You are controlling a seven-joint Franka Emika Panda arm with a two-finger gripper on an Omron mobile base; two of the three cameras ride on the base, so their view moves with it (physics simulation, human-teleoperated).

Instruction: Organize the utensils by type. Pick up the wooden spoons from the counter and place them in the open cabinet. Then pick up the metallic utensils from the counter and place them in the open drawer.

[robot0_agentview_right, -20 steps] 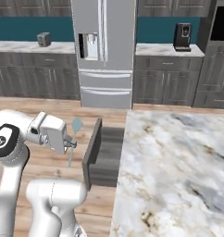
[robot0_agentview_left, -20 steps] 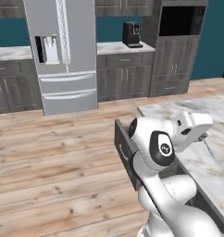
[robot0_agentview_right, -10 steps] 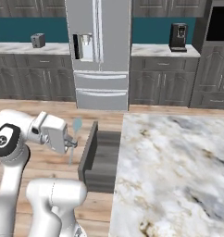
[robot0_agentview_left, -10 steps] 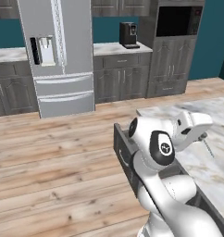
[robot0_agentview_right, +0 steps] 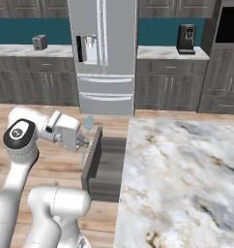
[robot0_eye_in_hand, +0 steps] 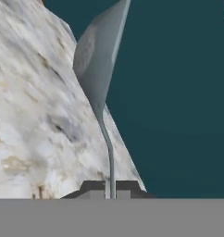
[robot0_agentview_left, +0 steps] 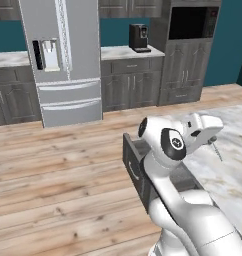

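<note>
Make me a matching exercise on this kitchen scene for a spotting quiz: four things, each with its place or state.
1. metal spoon
2. drawer
3. coffee machine
4. toaster

a. pulled open beside the marble counter
b. back counter, left of the fridge
c. held in the pincer
d. back counter, right of the fridge

Pairs: 1-c, 2-a, 3-d, 4-b

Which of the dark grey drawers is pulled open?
The island drawer under the marble counter, beside the gripper holding the metal spoon. Those along the back wall stay shut.
</note>
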